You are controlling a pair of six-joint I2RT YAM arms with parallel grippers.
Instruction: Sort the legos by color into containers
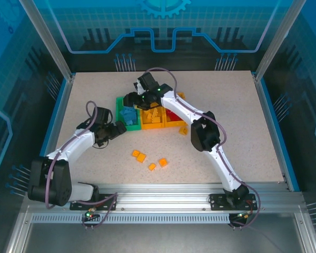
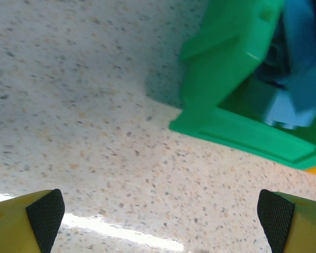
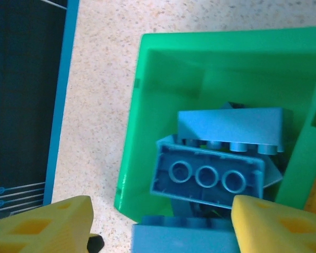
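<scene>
Right gripper (image 3: 160,232): yellow fingers (image 3: 47,224) well apart, clamped on nothing; a gap shows between the finger on the view's left and the nearest brick. Just beyond the fingertips sits the green open-topped plastic bin (image 3: 147,105), holding blue studded plastic bricks (image 3: 208,176); one lies underside-up, one on its side behind it, a third down between the fingertips. Speckled tabletop (image 3: 105,63) and the blue table rim (image 3: 63,79) lie outboard of the view-left finger.

Left gripper (image 2: 160,221): black pads (image 2: 45,219) at full spread, empty; bare tabletop between them; the green bin's corner stands ahead, toward the view-right finger.

From above: two orange-yellow plastic bins (image 1: 152,127) adjoin the green one; small loose orange bricks (image 1: 141,157) lie on the table behind the left fingers, toward the bases.
</scene>
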